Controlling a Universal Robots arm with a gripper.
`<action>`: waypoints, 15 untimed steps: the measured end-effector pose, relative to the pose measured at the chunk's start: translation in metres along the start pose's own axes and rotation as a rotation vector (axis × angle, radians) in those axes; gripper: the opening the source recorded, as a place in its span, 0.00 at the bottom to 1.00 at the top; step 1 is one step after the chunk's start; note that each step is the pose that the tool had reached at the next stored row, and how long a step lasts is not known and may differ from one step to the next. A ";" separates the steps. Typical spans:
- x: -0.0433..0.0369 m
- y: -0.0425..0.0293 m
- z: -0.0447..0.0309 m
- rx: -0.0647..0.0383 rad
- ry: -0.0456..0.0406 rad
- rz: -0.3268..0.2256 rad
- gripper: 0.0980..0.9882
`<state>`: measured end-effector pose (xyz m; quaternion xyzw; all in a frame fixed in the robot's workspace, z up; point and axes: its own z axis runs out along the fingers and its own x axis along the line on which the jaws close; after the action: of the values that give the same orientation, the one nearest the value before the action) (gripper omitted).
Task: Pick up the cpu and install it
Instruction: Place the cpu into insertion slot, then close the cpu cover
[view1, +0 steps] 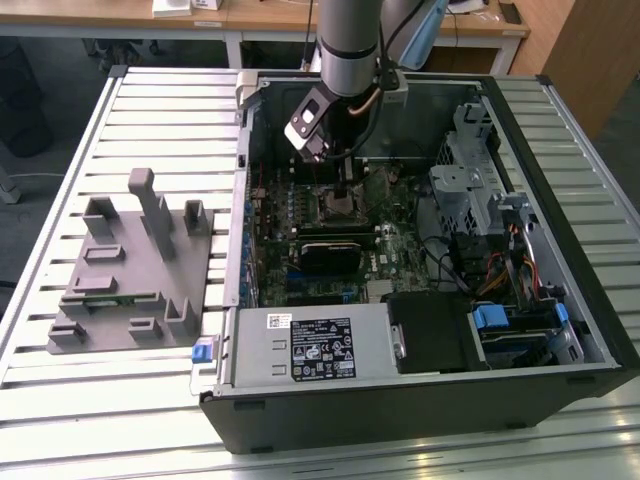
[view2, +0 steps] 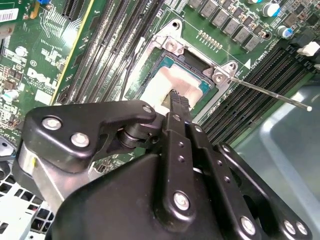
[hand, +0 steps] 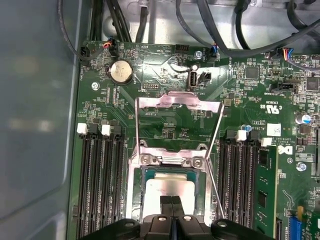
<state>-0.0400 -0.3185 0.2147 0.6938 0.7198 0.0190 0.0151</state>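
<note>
Reaching the arm (view1: 350, 40) straight down into the open pc case (view1: 400, 420), and in the exterior view hanging the gripper (view1: 345, 188) over the mid of the board.

Pinching the claw as narrow as poss.: in both wrist views showing the fingers (hand: 164, 207) pressed side by side, w/ barely a seam betw. them. Not clamping anything betw. the pads. Setting the gripper (view2: 178, 98) (hand: 171, 199) tips at the cpu's top. Touching or just above, can't tell.

Seeing the cpu (hand: 160, 187) (view2: 161, 82) lying flat inside the socket (hand: 134, 187), silver top facing up, edges sitting within the frame. Seeing the socket's load plate (hand: 177, 100) swung open and standing clear of the chip. Also seeing the thin lever (view2: 270, 92) sticking out free at an angle beside the socket.

Finding black memory slots (hand: 97, 185) running along both sides of the socket on the green motherboard (hand: 240, 90). Noting a green memory stick (hand: 262, 192) seated just beyond one bank, and a coin cell (hand: 121, 71) lying past the open plate.

In the exterior view, spotting a grey fixture (view1: 130, 270) sitting on the slatted table (view1: 90, 400), to the exterior view's left of the case and well apart from the gripper. Noting the power supply (view1: 310, 345) lying along the case's near wall.
</note>
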 end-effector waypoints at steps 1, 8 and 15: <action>0.0000 0.0000 -0.0006 0.000 0.0000 0.000 0.01; 0.0000 0.0002 -0.0047 0.003 0.0002 0.000 0.01; 0.0000 0.0005 -0.0100 0.003 0.0003 0.000 0.01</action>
<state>-0.0399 -0.3185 0.2248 0.6938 0.7198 0.0179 0.0139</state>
